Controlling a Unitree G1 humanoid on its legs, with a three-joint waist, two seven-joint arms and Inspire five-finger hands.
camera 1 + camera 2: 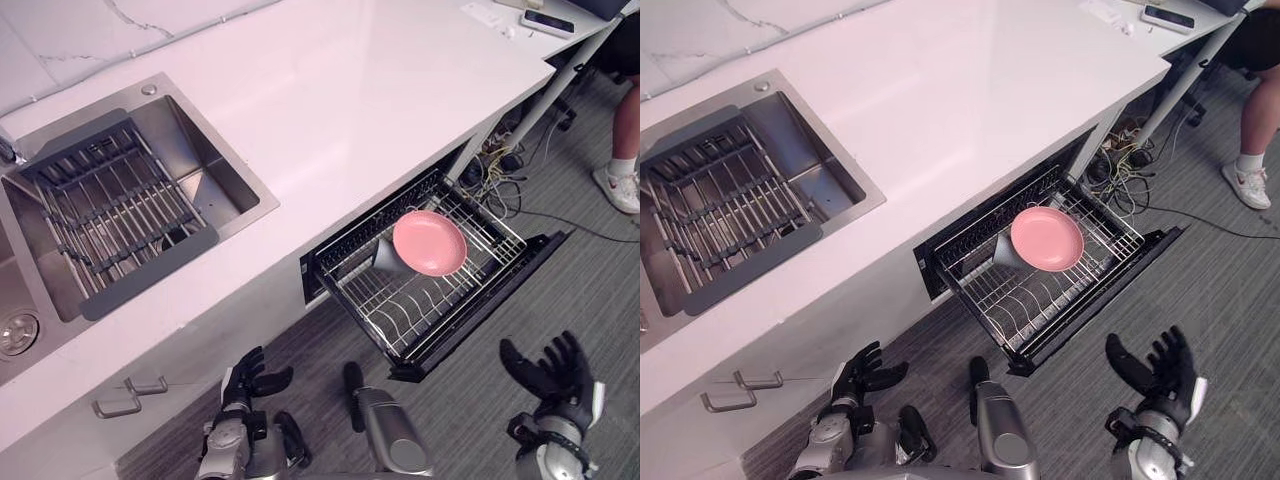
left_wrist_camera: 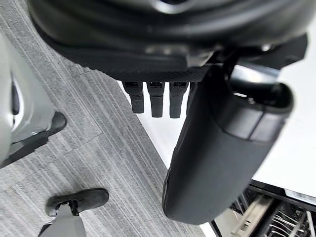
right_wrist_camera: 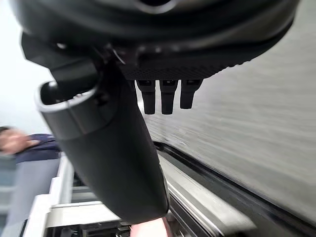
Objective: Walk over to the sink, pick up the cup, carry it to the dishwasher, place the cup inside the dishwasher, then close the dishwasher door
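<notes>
Left hand (image 1: 243,386) and right hand (image 1: 558,383) hang low, both seemingly relaxed.

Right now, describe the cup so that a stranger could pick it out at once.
Start at the white counter; below its front edge the dishwasher's wire rack is pulled out. In the rack, the cup lies on its side beside the pink plate. It is grey and tapered; its neighbour is pink and round.

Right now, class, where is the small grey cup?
In the left eye view the grey cup sits in the open dishwasher's wire rack, just left of the round pink plate, well right of the steel sink.
</notes>
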